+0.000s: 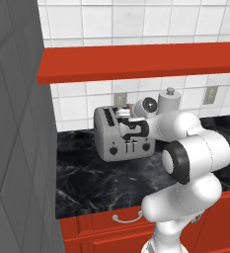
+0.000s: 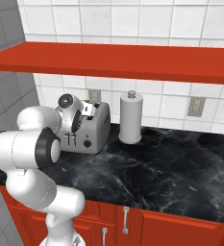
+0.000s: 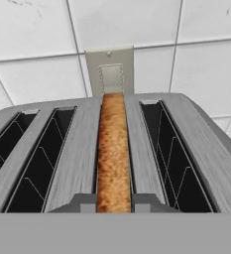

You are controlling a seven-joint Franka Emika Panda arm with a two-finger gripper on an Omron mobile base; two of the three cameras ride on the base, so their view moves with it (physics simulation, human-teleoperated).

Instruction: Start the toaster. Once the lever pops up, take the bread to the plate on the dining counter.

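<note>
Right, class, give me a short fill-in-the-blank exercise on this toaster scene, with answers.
1. The bread sits in the ____ slot from the left of the toaster, seen from the hand view.
2. The toaster has ____ slots.
3. The shelf above the counter is coloured ____.
4. The white canister stands on the toaster's ____ side in the right base view.

Answers: third; four; red; right

Bread (image 3: 113, 149) mostly sunk in toaster (image 3: 77, 163) slot, top edge alone visible. Gripper fingertips barely visible; opening unreadable. Toaster front partly masked by arm.
</note>
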